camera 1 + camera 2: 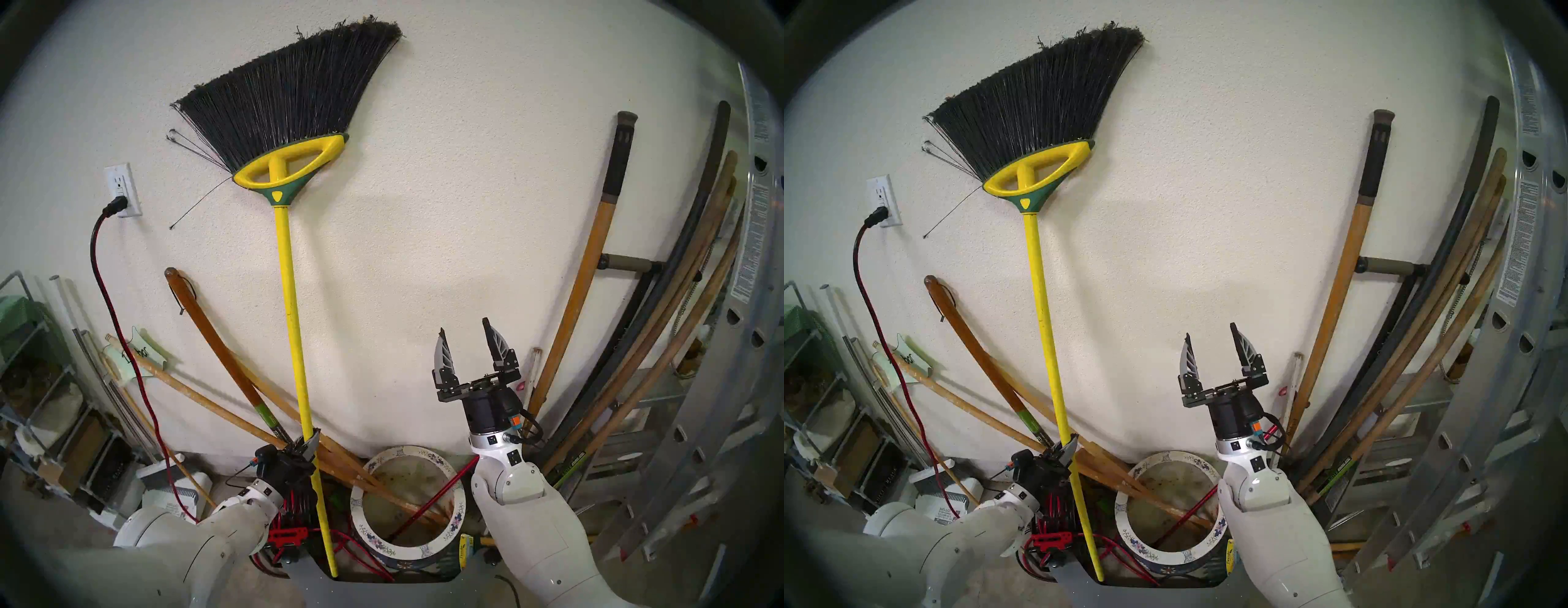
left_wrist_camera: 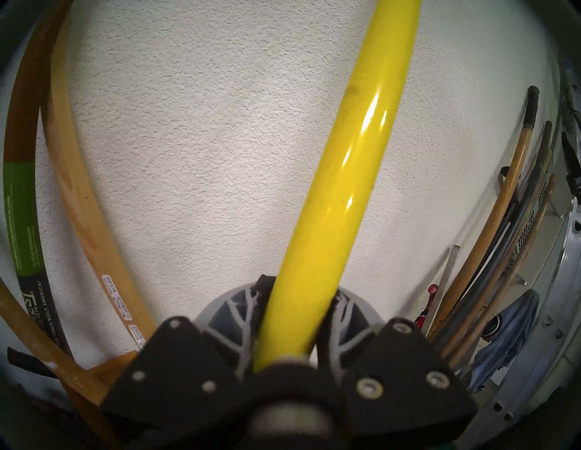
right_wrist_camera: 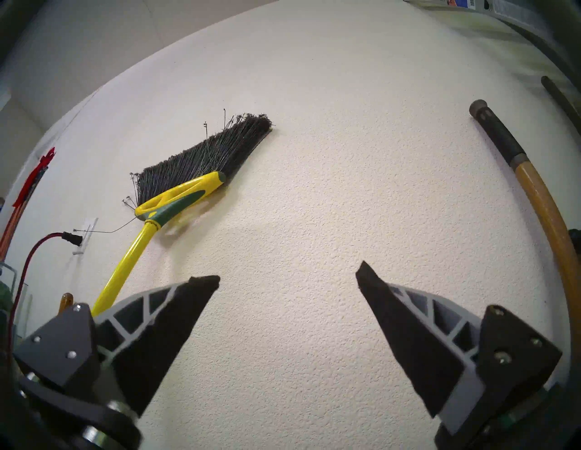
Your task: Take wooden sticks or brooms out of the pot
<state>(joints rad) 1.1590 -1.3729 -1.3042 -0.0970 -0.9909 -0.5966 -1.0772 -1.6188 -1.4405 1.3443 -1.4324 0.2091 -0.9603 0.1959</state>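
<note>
Broom (image 1: 292, 271): upright at centre-left of the head view, bristles up against the wall, pole foot outside the pot (image 1: 453, 505) at lower centre. Left gripper (image 1: 306, 446): level, clamped on the yellow pole. Right gripper (image 1: 470, 354): tilted upward at centre-right, fingers apart, empty. Wooden poles (image 1: 382, 488): lean into the pot.

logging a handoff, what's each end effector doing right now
Left end effector: closed on the yellow-poled black-bristled broom.
Right end effector: open, holding nothing.
</note>
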